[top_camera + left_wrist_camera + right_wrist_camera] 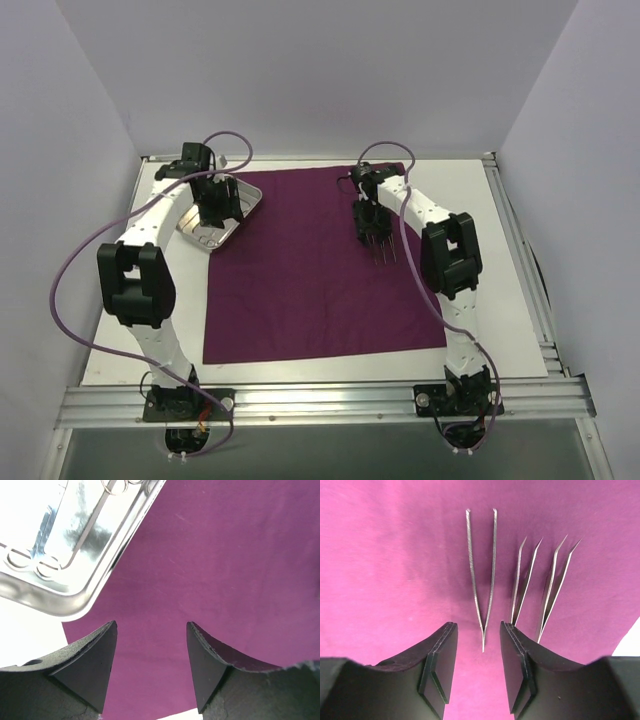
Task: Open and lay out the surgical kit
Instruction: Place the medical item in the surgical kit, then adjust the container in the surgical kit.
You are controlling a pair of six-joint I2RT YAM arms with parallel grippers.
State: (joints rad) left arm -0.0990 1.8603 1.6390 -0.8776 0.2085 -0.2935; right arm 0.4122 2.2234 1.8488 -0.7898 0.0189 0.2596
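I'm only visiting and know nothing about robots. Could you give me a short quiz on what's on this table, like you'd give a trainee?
1. How many tweezers lie side by side on the purple cloth?
2. True or false: the steel tray at the cloth's far left corner holds ring-handled tools.
3. The right arm's fingers are: A) shut on one of the tweezers, B) open over the tweezers, C) inside the tray.
Key: 1. three; 2. true; 3. B.
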